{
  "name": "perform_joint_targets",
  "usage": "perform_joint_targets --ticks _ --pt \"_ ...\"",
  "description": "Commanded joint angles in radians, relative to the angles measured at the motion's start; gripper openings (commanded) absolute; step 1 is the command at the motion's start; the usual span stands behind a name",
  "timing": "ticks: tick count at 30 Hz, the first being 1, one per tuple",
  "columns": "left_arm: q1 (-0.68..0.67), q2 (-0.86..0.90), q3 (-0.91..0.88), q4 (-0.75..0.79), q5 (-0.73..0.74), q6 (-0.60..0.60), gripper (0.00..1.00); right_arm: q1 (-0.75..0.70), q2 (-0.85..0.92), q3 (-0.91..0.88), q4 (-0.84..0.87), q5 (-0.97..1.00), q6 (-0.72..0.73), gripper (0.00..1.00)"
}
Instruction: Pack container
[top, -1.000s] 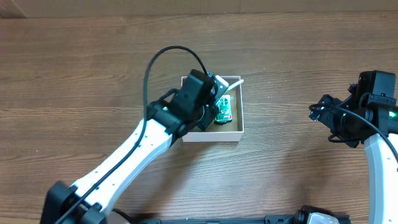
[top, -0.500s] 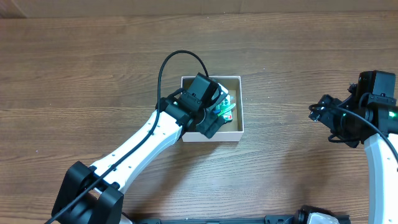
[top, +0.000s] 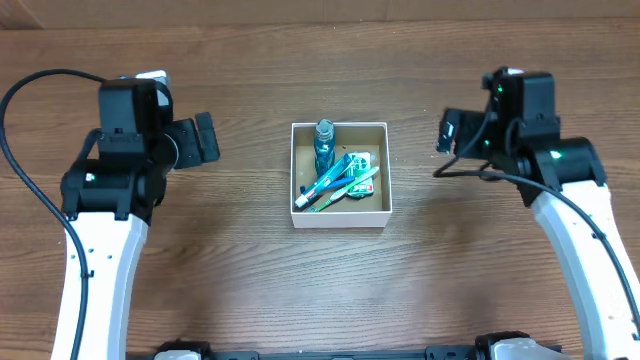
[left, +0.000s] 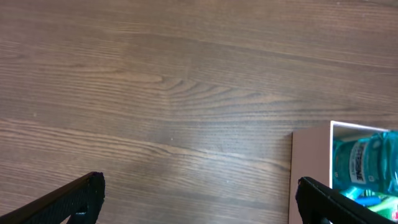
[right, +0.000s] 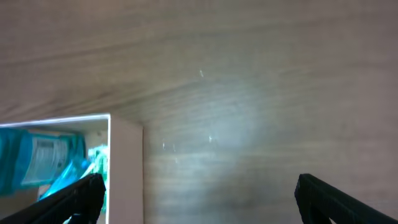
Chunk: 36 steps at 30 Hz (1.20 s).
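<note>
At the left of the wooden tabletop (top: 240, 290), the left gripper (top: 205, 139) hangs over bare wood with its fingers spread wide apart and nothing between them. Its wrist view shows mostly wood grain, its own fingertips and, at the right edge, a corner of the container with some of the things inside. The container (top: 340, 219) sits near the middle of the tabletop, well apart from both arms, with thin white walls around a brown bottom. Inside it a blue bottle (top: 323, 142) lies with one end at the far wall. Beside and in front of it a green-and-white tube (top: 358, 172) and some teal sticks (top: 330, 188) lie crossed over one another — what exactly the sticks are I cannot tell. At the right, the right gripper (top: 447, 133) points toward the container, its fingers likewise wide apart and empty over bare wood.
</note>
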Motion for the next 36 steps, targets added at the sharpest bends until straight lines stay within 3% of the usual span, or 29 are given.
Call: perform_joint_targets --ticks 1,5,8,11,13,16,25,32,36 --pt "0.012 0.008 0.008 -0.005 0.037 0.027 1.00 0.000 -0.015 0.022 0.031 0.017 -0.044 1.00" --pt "0.010 -0.067 0.006 -0.047 0.037 0.028 1.00 0.000 -0.088 0.020 -0.024 0.021 0.083 1.00" --pt "0.010 -0.228 -0.056 -0.049 0.037 0.033 1.00 0.000 -0.220 -0.036 -0.026 0.047 0.156 1.00" --pt "0.010 -0.531 -0.274 0.019 0.046 0.074 1.00 0.000 -0.521 -0.287 0.068 0.071 0.176 1.00" --pt "0.010 -0.762 -0.447 0.068 0.045 0.026 1.00 0.000 -0.791 -0.510 0.126 0.071 0.187 1.00" --pt "0.010 -0.909 -0.571 0.083 0.045 -0.014 1.00 0.000 -0.972 -0.663 0.131 0.070 0.195 1.00" --pt "0.010 -0.913 -0.604 -0.164 0.045 -0.013 1.00 0.000 -0.974 -0.698 -0.006 0.070 0.195 1.00" --pt "0.010 -0.913 -0.604 -0.198 0.045 -0.013 1.00 0.000 -0.974 -0.698 -0.015 0.071 0.194 1.00" --pt "0.010 -0.913 -0.604 -0.198 0.045 -0.013 1.00 0.000 -1.101 -0.767 0.069 0.069 0.039 1.00"
